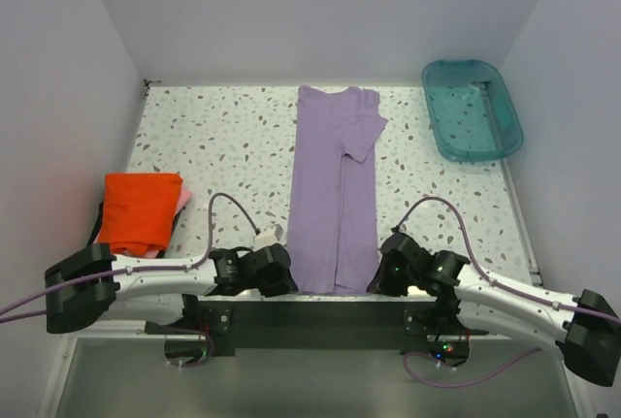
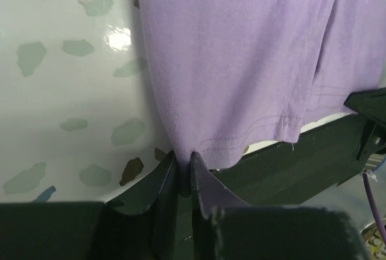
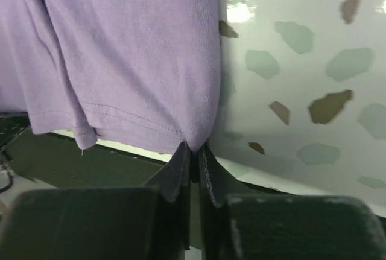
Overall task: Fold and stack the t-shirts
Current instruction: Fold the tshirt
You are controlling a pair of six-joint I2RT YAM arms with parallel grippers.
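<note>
A lavender-purple t-shirt (image 1: 335, 190) lies folded into a long narrow strip down the middle of the speckled table, its hem at the near edge. My left gripper (image 1: 288, 280) is shut on the hem's near left corner (image 2: 184, 151). My right gripper (image 1: 376, 280) is shut on the near right corner (image 3: 196, 142). In both wrist views the purple cloth (image 2: 241, 61) (image 3: 120, 55) bunches between the dark fingers. At the left sits a folded orange-red t-shirt (image 1: 141, 209) on top of a pink one (image 1: 182, 200), with a dark edge (image 1: 98, 224) under them.
A teal plastic tub (image 1: 471, 108) stands at the back right corner. White walls close in the table on three sides. The black mounting rail (image 1: 320, 316) runs along the near edge under the shirt's hem.
</note>
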